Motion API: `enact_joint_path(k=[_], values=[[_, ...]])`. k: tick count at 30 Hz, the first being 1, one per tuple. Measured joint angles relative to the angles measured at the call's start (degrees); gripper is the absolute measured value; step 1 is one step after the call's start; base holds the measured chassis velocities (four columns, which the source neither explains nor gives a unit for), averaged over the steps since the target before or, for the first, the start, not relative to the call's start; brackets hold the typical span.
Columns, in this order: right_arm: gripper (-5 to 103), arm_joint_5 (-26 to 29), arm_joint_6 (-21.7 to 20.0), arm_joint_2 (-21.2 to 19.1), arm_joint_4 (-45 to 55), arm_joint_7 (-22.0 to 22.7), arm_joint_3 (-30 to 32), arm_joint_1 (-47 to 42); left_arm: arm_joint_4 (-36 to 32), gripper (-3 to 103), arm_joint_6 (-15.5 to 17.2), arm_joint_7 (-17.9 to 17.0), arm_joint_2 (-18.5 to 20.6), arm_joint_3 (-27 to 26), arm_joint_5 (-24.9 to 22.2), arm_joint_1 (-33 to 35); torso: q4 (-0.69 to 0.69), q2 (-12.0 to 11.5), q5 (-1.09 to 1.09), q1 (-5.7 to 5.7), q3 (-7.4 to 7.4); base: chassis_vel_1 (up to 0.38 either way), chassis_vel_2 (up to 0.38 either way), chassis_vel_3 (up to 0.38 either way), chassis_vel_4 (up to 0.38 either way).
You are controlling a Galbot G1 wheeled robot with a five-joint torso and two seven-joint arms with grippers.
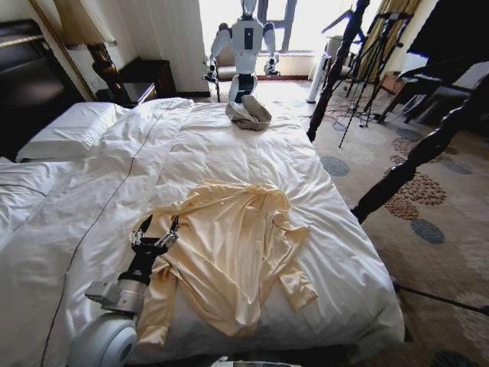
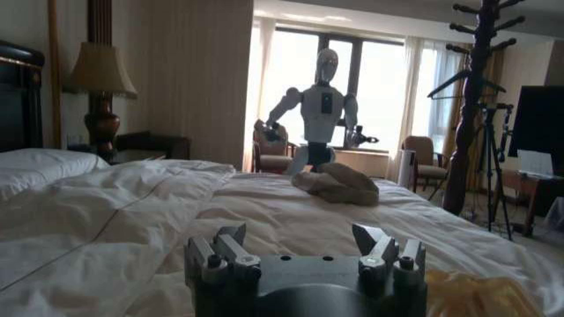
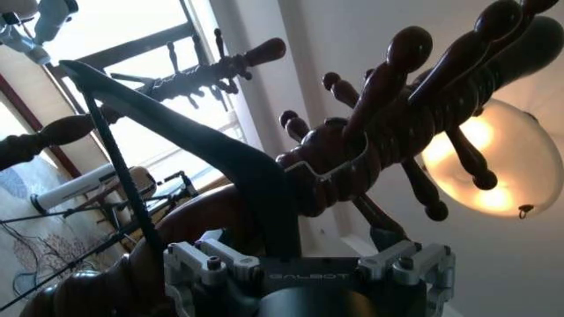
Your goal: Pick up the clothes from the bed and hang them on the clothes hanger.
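Note:
The clothes, a pale yellow long-sleeved top, lie spread flat on the white duvet of the bed, near its foot. My left gripper hovers open just above the top's left edge, beside a sleeve. In the left wrist view its fingers are spread, with a yellow fold at the corner. My right gripper is raised close to a dark wooden coat stand. A black clothes hanger hooked there runs down between its spread fingers.
A grey-beige cloth bundle lies at the bed's far end, with a white humanoid robot behind it. Pillows lie at the left. Dark turned poles and tripods crowd the patterned carpet on the right.

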Motion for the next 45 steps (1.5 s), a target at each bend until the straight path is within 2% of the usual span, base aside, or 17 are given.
enact_joint_path(k=[9,13,14,17,18,19,20,22,23,25,26,29,30,31,32,39,45], values=[[102,-0.5,1.1,-0.6,-5.7,-0.7,-4.2,5.8,0.0,82,-0.1,0.0,-0.8,0.3,0.3,0.0,-0.03,0.0,0.02,-0.01,-0.01,0.000,0.000,0.000,0.000],[94,0.1,1.8,-0.6,-7.2,-1.1,-5.1,7.6,0.0,82,-0.2,0.0,-0.9,0.3,0.6,0.3,-0.01,0.0,0.04,-0.01,-0.01,0.000,0.000,0.000,0.000],[83,0.3,1.9,-0.6,-7.6,-1.3,-5.2,8.1,0.0,82,-0.2,0.0,-0.9,0.3,0.6,0.3,-0.02,0.0,0.03,-0.01,-0.01,0.000,0.000,0.000,0.000],[83,0.4,2.2,-0.6,-8.1,-1.9,-5.3,8.6,-0.1,82,-0.2,0.0,-0.9,0.3,0.6,0.4,-0.03,0.0,0.03,-0.01,-0.01,0.000,0.000,0.000,0.000],[72,0.5,2.2,-0.6,-8.3,-2.1,-5.3,8.7,-0.2,82,-0.2,0.0,-0.9,0.2,0.6,0.4,-0.03,0.0,0.03,-0.01,-0.01,0.000,0.000,0.000,0.000],[72,0.6,2.3,-0.5,-8.5,-2.3,-5.3,8.8,-0.3,82,-0.3,0.0,-1.0,0.0,0.6,0.6,-0.03,0.0,0.04,-0.01,-0.01,0.000,0.000,0.000,0.000],[61,0.6,2.3,-0.5,-8.6,-2.4,-5.3,8.9,-0.4,82,-0.3,0.0,-1.0,0.0,0.6,0.8,-0.02,0.0,0.04,-0.01,-0.01,0.000,0.000,0.000,0.000],[61,0.6,2.3,-0.4,-8.7,-2.4,-5.3,8.9,-0.4,82,-0.4,0.0,-1.0,-0.1,0.6,0.8,-0.02,0.0,0.04,-0.01,-0.01,0.000,0.000,0.000,0.000],[50,0.6,2.4,-0.4,-8.9,-2.5,-5.2,9.0,-0.4,82,-0.4,0.0,-1.0,-0.2,0.6,0.9,-0.02,0.0,0.04,-0.01,-0.01,0.000,0.000,0.000,0.000],[50,0.6,2.4,-0.4,-9.0,-2.5,-5.2,9.0,-0.5,82,-0.4,0.0,-1.0,-0.2,0.6,0.9,-0.02,0.0,0.04,-0.01,-0.01,0.000,0.000,0.000,0.000],[40,0.6,2.6,-0.3,-9.1,-2.5,-5.2,9.0,-0.5,82,-0.5,0.0,-1.1,-0.3,0.6,0.9,-0.02,0.0,0.03,-0.01,-0.01,0.000,0.000,0.000,0.000],[40,0.6,2.8,-0.3,-9.2,-2.5,-5.1,9.0,-0.6,82,-0.5,0.0,-1.1,-0.3,0.6,1.0,-0.02,0.0,0.04,-0.01,-0.01,0.000,0.000,0.000,0.000],[29,0.6,2.9,-0.3,-9.2,-2.5,-5.1,8.9,-0.6,82,-0.5,0.0,-1.1,-0.3,0.6,1.0,0.00,0.0,0.04,-0.01,-0.01,0.000,0.000,0.000,0.000],[29,0.7,2.9,-0.2,-9.2,-2.3,-5.0,8.9,-0.6,82,-0.6,0.0,-1.1,-0.3,0.6,1.0,0.01,0.0,0.04,-0.01,0.00,0.000,0.000,0.000,0.000],[20,0.8,3.0,-0.2,-9.1,-2.1,-4.9,8.9,-0.6,82,-0.6,0.0,-1.1,-0.4,0.6,1.0,-0.01,0.0,0.06,-0.01,-0.01,0.000,0.000,0.000,0.000],[18,1.6,3.2,-0.1,-7.8,-0.8,-4.4,8.3,-0.6,82,-0.7,0.0,-1.1,-0.4,0.6,1.0,-0.03,0.0,0.06,-0.01,-0.01,0.000,0.000,0.000,0.000],[18,4.7,2.4,-0.4,-1.3,-0.1,0.9,2.8,-0.4,82,-0.7,-0.1,-0.6,-1.1,0.3,1.1,-0.03,0.0,0.02,-0.01,-0.01,0.000,0.000,0.000,0.000]])
